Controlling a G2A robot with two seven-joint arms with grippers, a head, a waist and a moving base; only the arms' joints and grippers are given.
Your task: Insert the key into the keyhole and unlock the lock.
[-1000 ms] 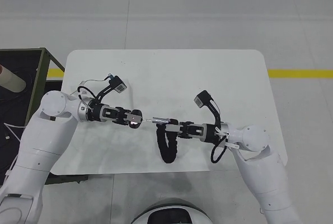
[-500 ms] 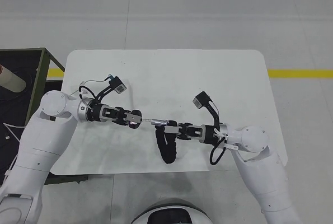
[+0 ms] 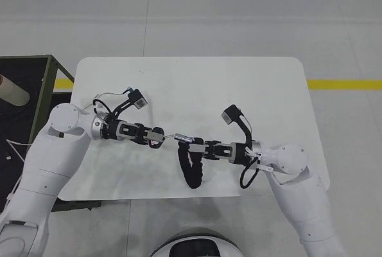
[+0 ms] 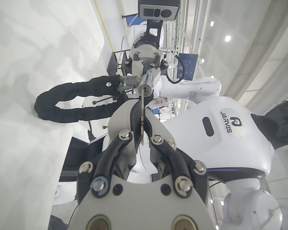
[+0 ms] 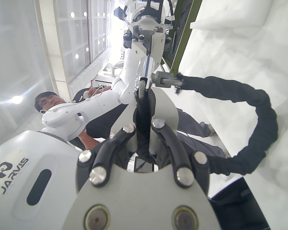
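My left gripper [image 3: 156,136] [image 4: 140,107] is shut on a flat metal key [image 4: 142,120] and holds it level above the white table [image 3: 191,83]. The key's tip meets the keyhole [image 4: 144,89] in the end of the silver lock cylinder [image 3: 182,138] [image 5: 147,66]. How deep it sits I cannot tell. My right gripper [image 3: 198,148] [image 5: 145,96] is shut on the lock's black-sleeved cable just behind the cylinder. The rest of the cable loop [image 3: 192,168] [image 5: 259,125] [image 4: 69,101] droops toward the table's near edge. Both grippers face each other mid-table.
A dark green cart [image 3: 24,70] holding a roll [image 3: 8,90] stands off the table's left edge. A yellow line [image 3: 351,84] runs along the floor to the right. The far half of the table is bare but for a white block by the left arm.
The two grippers have hardly moved, and the key's tip is still at the end of the lock cylinder. Both grips are unchanged.
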